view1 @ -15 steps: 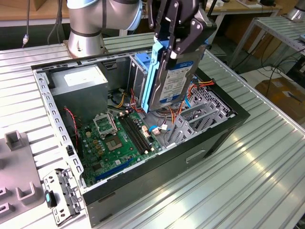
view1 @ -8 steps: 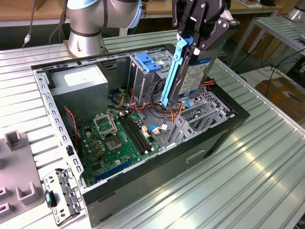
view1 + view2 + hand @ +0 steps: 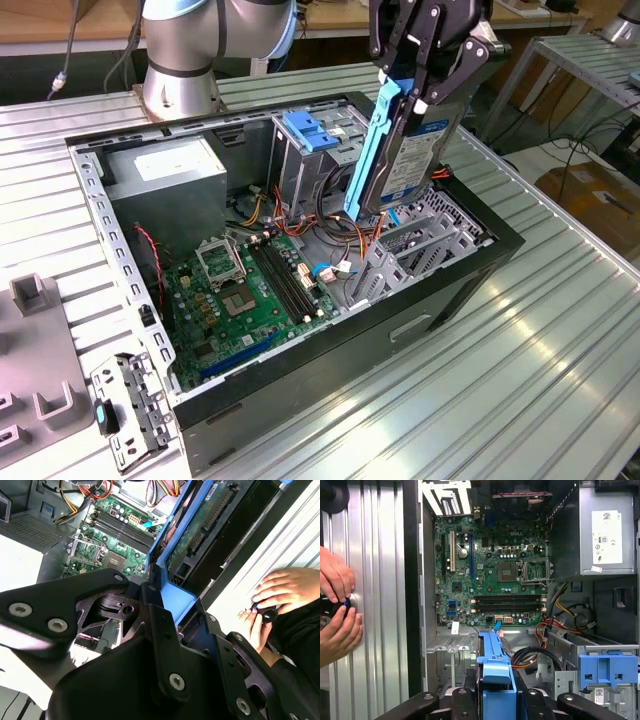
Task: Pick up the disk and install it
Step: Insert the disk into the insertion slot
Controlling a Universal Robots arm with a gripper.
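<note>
- Clamps the claw [image 3: 412, 92] tight on the disk [image 3: 418, 150], pinching its top end across the flat faces.
- Holds the disk on edge, hanging down from the claw, with the blue carrier edge [image 3: 364, 160] along one side; probably oriented this way to slide into a slot rather than lie flat.
- Hovers over the open computer case [image 3: 400, 325], with the grey drive cage [image 3: 425, 235] right beneath the claw; likely the bay aimed for.
- Puts the disk's lower end close to the cables [image 3: 330, 215]; cannot tell contact, possible snag risk.
- Places the motherboard [image 3: 250, 290] lower and off to one side of the claw.
- Finds the blue latch [image 3: 315, 135] and grey metal box [image 3: 165, 175] past the disk, apart from the claw.
- Catches a person's hands [image 3: 335, 610] on a small black knob [image 3: 270, 614] on the ribbed surface [image 3: 520, 380] outside the case, well apart from the claw.
- Counts pickup as done, install not yet.
</note>
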